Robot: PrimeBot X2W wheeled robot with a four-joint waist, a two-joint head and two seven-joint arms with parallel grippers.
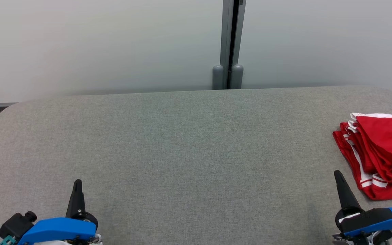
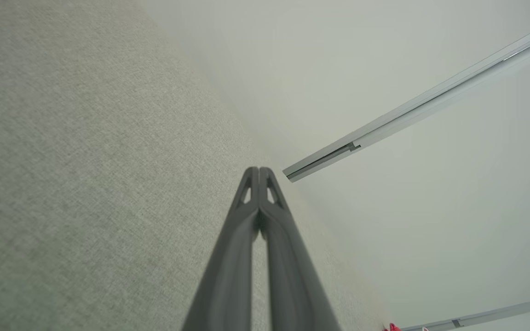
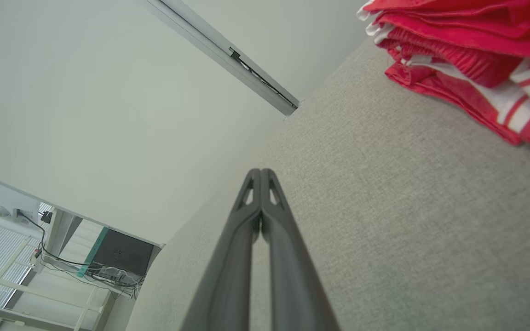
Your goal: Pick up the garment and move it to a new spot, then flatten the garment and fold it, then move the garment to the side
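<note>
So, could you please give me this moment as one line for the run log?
garment: red heap, right end of table | left gripper: shut, empty | right gripper: shut, empty, apart from garment

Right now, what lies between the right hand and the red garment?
Nothing lies there: a bare stretch of the grey table separates the shut right hand from the red garment. The head view and the right wrist view both show it.

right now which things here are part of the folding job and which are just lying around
Part of the job:
- red garment, layered at the table's right edge
- grey table
- left gripper, shut
- right gripper, shut, beside the garment

Just around:
- grey post behind the table
- black box off the table
</note>
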